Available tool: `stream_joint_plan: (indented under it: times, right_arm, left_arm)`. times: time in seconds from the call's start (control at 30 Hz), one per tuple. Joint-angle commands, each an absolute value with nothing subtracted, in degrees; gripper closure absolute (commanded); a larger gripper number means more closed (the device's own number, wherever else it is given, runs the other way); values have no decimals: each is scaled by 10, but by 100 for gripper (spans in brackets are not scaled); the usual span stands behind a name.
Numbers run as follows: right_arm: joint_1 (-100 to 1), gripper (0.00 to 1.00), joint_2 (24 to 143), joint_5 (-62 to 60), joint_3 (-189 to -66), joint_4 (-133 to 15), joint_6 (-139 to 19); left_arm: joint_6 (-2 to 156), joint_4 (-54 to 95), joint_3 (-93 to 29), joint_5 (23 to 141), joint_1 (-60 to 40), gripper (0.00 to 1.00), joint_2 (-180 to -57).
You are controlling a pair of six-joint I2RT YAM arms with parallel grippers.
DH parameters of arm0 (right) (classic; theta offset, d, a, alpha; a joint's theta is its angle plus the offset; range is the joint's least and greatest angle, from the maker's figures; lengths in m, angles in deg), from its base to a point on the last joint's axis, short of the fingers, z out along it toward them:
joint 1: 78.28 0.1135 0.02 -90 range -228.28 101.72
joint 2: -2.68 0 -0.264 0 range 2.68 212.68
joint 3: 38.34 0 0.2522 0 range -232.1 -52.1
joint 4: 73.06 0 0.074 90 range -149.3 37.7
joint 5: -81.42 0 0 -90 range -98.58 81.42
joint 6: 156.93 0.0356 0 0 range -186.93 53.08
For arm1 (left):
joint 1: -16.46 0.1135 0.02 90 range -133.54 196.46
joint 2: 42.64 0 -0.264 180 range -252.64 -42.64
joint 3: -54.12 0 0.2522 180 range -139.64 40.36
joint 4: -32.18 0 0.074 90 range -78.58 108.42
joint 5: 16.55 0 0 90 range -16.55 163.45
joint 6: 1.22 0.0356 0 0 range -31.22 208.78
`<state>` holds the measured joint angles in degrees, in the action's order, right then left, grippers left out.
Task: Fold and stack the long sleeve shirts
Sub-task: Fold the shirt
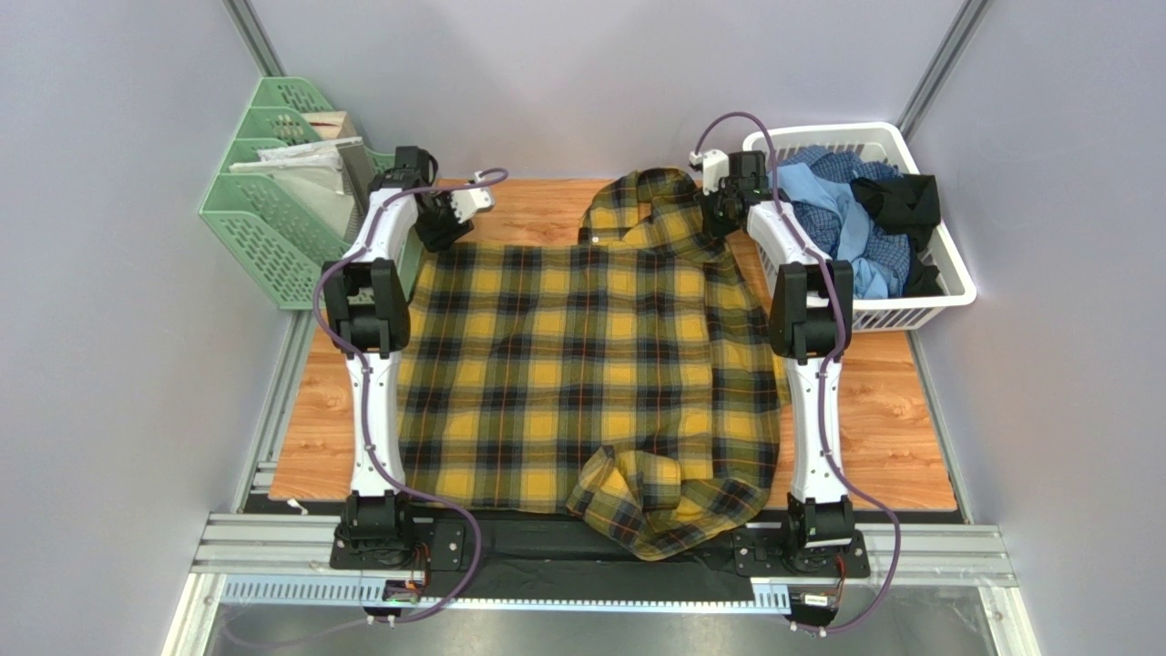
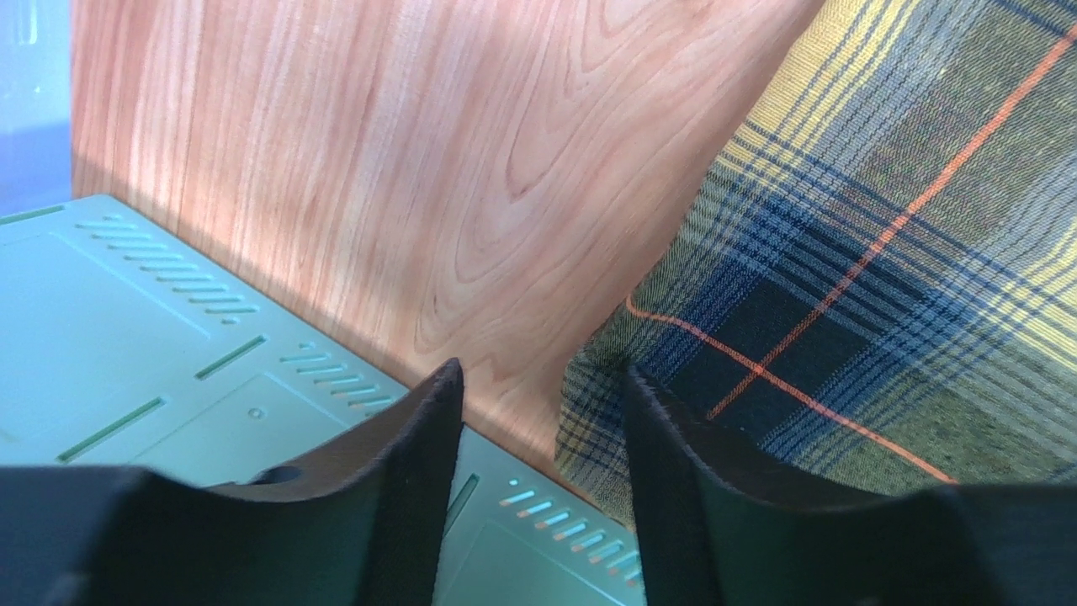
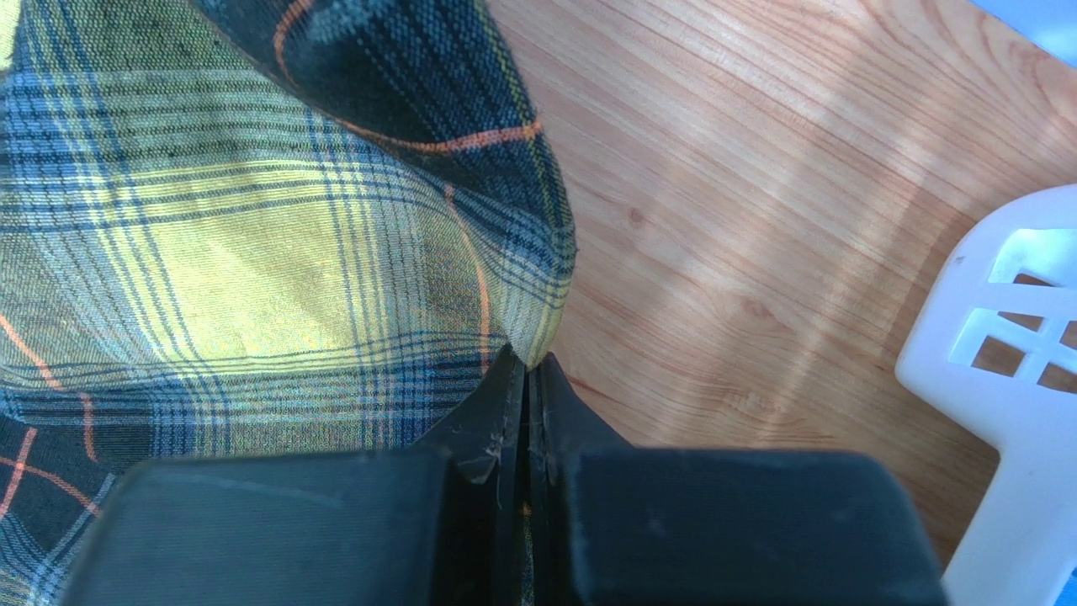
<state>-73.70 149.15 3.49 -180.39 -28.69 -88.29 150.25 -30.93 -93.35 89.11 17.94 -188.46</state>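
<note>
Right pincer (image 3: 529, 369) tight on plaid shirt (image 3: 253, 253); blue, black shirts (image 1: 821, 205) in basket (image 1: 890, 317)

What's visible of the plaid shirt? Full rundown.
The plaid shirt is mustard-yellow and black flannel-like cloth with thin orange lines. It lies spread mostly flat on the wooden table, bunched at its far edge and near-right corner. The right gripper is shut on its far-right edge; the open left gripper sits at its far-left corner.
</note>
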Motion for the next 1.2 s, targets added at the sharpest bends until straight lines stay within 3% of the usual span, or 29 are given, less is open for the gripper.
stream_joint_plan:
  times: [0.0,0.17,0.2,0.27,0.37,0.8,1.17]
  right_arm:
    - [-736,100,1456,40,-1809,-294,-901]
    - [-735,100,1449,47,-1809,-291,-904]
    - [-736,100,1446,50,-1809,-291,-906]
    - [-734,100,1436,53,-1809,-290,-906]
    - [-734,100,1417,57,-1807,-286,-907]
    - [-741,100,1305,86,-1721,-279,-909]
    - [-762,100,1170,148,-1596,-246,-903]
  left_arm:
    - [1549,-312,-954,883,191,50,-1902]
    - [1563,-338,-953,901,190,60,-1899]
    - [1561,-342,-953,905,191,74,-1896]
    - [1559,-345,-949,917,191,91,-1888]
    - [1544,-337,-945,934,191,100,-1869]
    - [1528,-298,-861,967,197,100,-1740]
    - [1587,-294,-703,1003,216,100,-1600]
